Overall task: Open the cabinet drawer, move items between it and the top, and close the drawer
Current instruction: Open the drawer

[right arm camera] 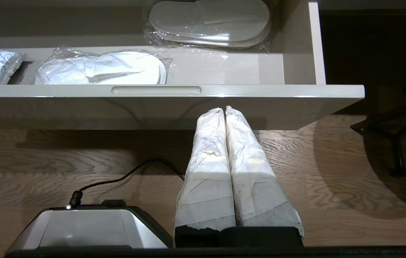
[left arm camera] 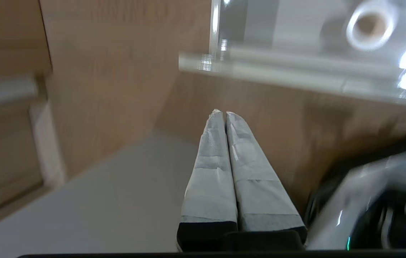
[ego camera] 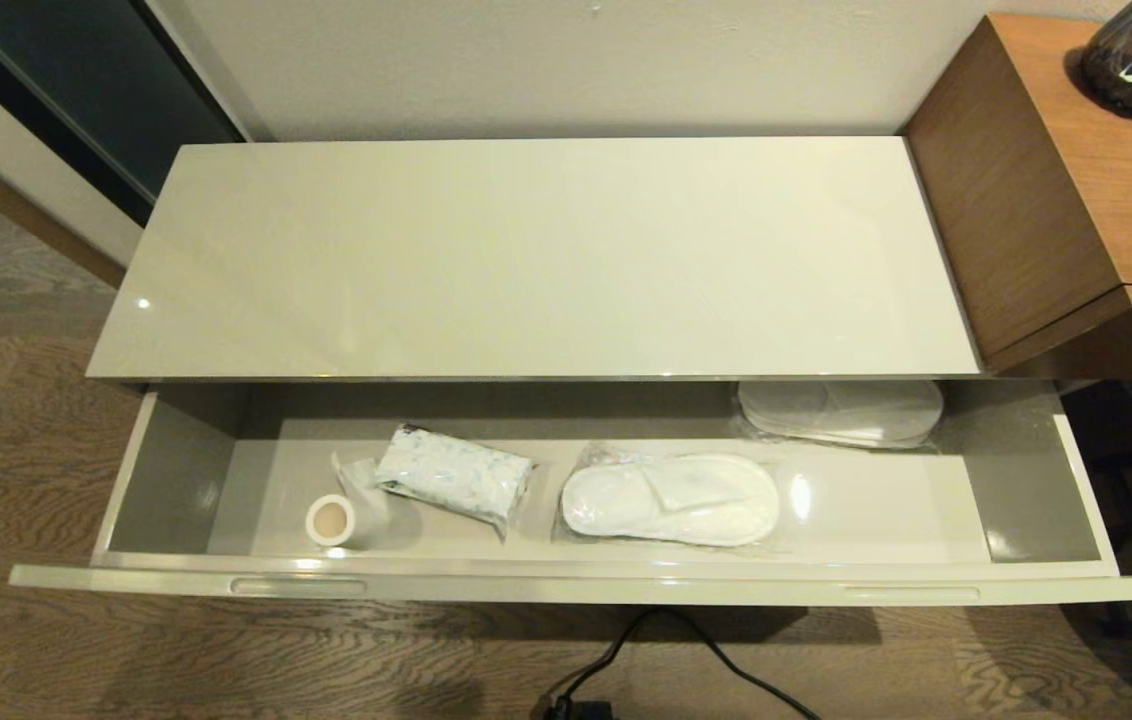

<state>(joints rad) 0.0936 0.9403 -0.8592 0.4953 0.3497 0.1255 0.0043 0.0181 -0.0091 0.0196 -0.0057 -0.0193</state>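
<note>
- My left claw [left arm camera: 221, 114], pads pressed together and empty, hangs outside the drawer [ego camera: 566, 585], near its left front corner; the roll [ego camera: 330, 520] lies just inside, nearest this arm.
- Pack [ego camera: 454, 478], mid-left on the drawer floor, long axis slanting across it.
- Slippers [ego camera: 671, 500], centre; second pair [ego camera: 841, 410] at back right.
- Top [ego camera: 526, 260] lies beyond the drawer.
- My right claw [right arm camera: 224, 109], pressed together, parked low before the drawer's right front.

The cabinet drawer [ego camera: 176, 470] is grey inside, cream-white outside; the top [ego camera: 526, 260] glossy cream-white; a packet [ego camera: 453, 475] white with pale blue swirls; slippers [ego camera: 671, 500] white; floor [ego camera: 16, 440] brown wood-grain.
</note>
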